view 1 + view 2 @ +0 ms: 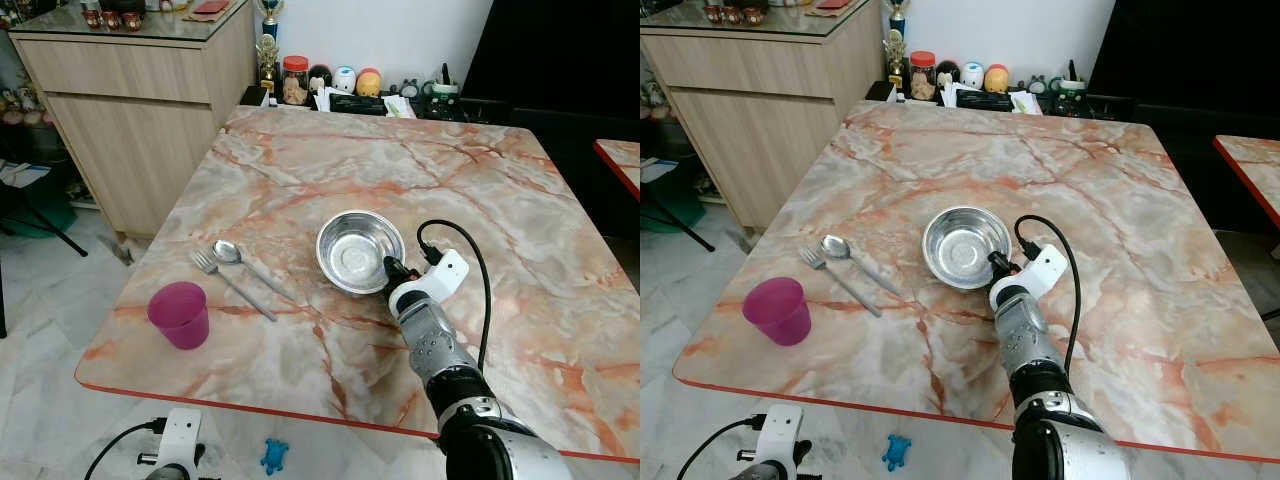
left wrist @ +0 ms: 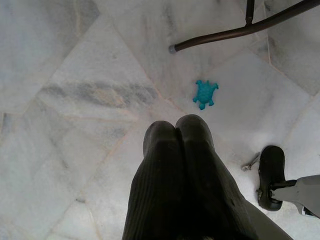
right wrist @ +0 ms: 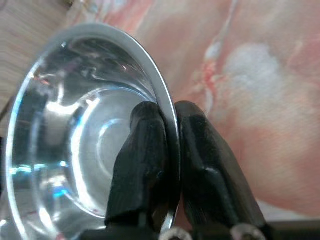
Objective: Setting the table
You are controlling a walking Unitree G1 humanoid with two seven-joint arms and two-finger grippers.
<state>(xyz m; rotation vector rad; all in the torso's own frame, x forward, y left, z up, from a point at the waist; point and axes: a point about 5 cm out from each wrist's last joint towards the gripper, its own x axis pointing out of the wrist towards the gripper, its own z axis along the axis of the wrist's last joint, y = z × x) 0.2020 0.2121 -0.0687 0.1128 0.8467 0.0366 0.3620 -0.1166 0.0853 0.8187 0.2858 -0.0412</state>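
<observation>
A shiny steel bowl (image 1: 358, 250) sits near the middle of the marble table (image 1: 300, 160). My right gripper (image 1: 392, 270) is shut on the bowl's near right rim; in the right wrist view one finger (image 3: 142, 150) lies inside the bowl (image 3: 75, 130) and the other outside. Left of the bowl lie a spoon (image 1: 240, 262) and a fork (image 1: 230, 283), side by side. A purple cup (image 1: 180, 314) stands upright near the front left corner. My left gripper (image 2: 179, 131) hangs below the table, shut over the floor.
A wooden cabinet (image 1: 140, 110) stands at the back left. Jars and small figurines (image 1: 330, 82) line a shelf behind the table. A teal turtle toy (image 2: 205, 93) and a dark chair leg (image 2: 240, 32) are on the marble floor. A second table's corner (image 1: 620, 160) is at the right.
</observation>
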